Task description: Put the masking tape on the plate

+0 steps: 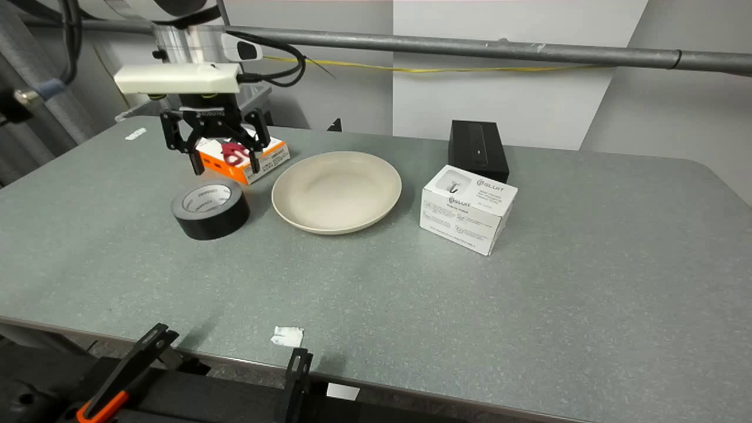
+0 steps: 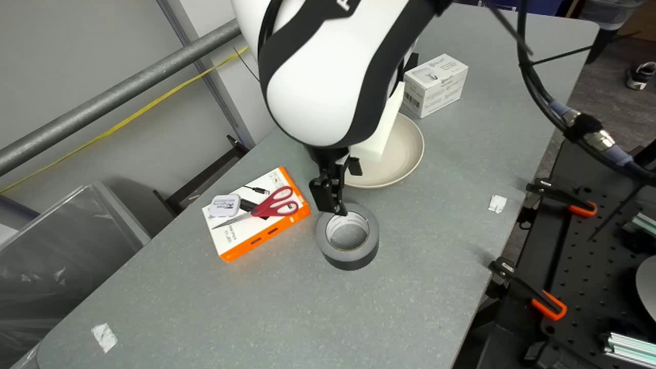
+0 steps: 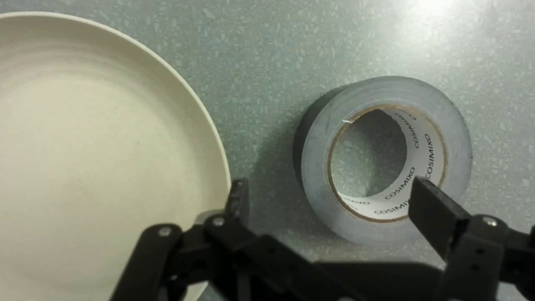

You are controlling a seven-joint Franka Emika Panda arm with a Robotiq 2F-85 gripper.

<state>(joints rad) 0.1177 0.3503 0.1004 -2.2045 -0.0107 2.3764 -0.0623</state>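
Masking tape (image 1: 212,223), a black ring with a greyish top face, lies flat on the desk (image 1: 376,294), low down and very near the jaws. These hang over the desk, spread wide apart, tips pointing down; in the wrist view one jaw covers a little of the tape, while the other shows against the rim of the plate (image 1: 336,191). That cream plate rests to one side of the jaws, near the tape but apart from it. Also near the jaws is an orange-and-white box (image 2: 236,234), bearing red scissors (image 2: 261,208) and a small white square item (image 2: 224,205). Past the plate, well away from the jaws, stand a white box (image 1: 464,211) and a black box (image 1: 479,150).
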